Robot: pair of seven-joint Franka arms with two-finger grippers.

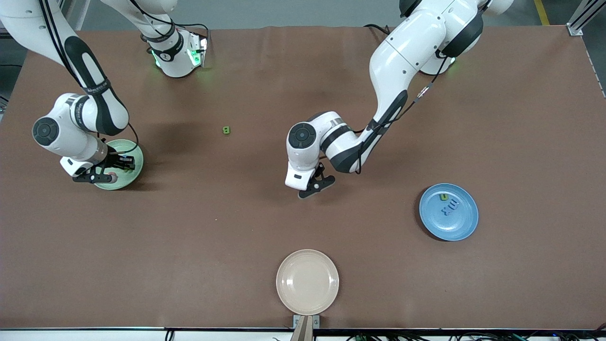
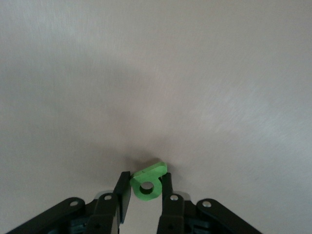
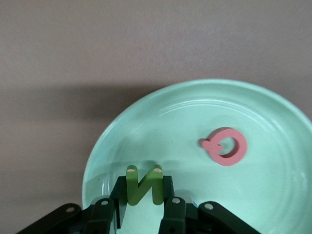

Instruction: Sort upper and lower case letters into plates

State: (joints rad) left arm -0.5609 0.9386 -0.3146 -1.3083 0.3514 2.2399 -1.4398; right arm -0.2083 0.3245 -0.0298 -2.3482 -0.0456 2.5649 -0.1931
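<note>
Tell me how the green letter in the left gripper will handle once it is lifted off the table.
Pinched between the left gripper's fingers, the green letter looks like a thick, flat, stiff piece, so it probably won't flex. It is small, so likely light. It already sits tilted in the grip, held by narrow edges, so it might pivot or slip.

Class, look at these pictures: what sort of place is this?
Probably a robotics lab: two white arms fixed at a brown-covered table, sorting toy letters into a mint green plate and a sky blue plate.
</note>
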